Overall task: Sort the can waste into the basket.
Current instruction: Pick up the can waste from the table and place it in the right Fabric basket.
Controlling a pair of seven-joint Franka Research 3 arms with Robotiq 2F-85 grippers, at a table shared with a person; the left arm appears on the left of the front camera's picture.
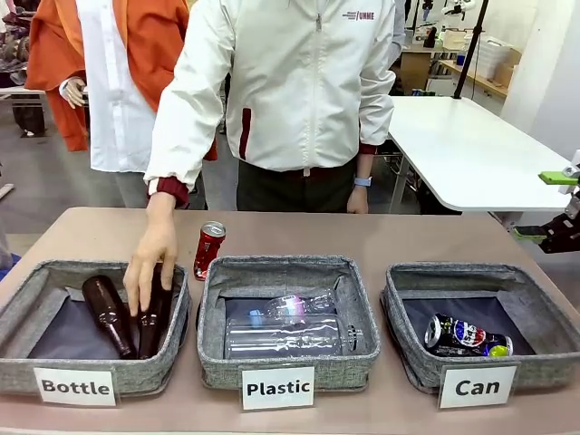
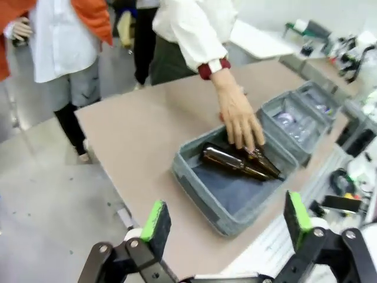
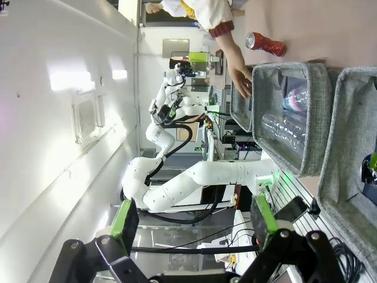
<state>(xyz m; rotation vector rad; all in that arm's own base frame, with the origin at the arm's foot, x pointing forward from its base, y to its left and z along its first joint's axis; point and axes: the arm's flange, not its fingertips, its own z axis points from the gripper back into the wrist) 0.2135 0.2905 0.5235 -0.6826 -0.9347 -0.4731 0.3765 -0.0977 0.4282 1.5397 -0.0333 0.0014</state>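
A red can (image 1: 209, 248) with a silver top stands on the table behind the middle basket, also visible as the red can (image 3: 266, 43) in the right wrist view. A dark can (image 1: 467, 336) with coloured marks lies inside the grey basket (image 1: 404, 317) labelled "Can" at the right. My right gripper (image 1: 544, 206) hovers open beyond that basket's far right corner, off the table's right edge. Its green pads (image 3: 125, 218) stand wide apart with nothing between them. My left gripper (image 2: 227, 217) is open and empty, high above the table's left corner.
A person's hand (image 1: 149, 263) rests on brown bottles (image 1: 109, 313) in the "Bottle" basket (image 1: 23, 304) at the left. The "Plastic" basket (image 1: 213, 308) in the middle holds clear bottles (image 1: 290, 331). A white table (image 1: 462, 145) stands behind at the right.
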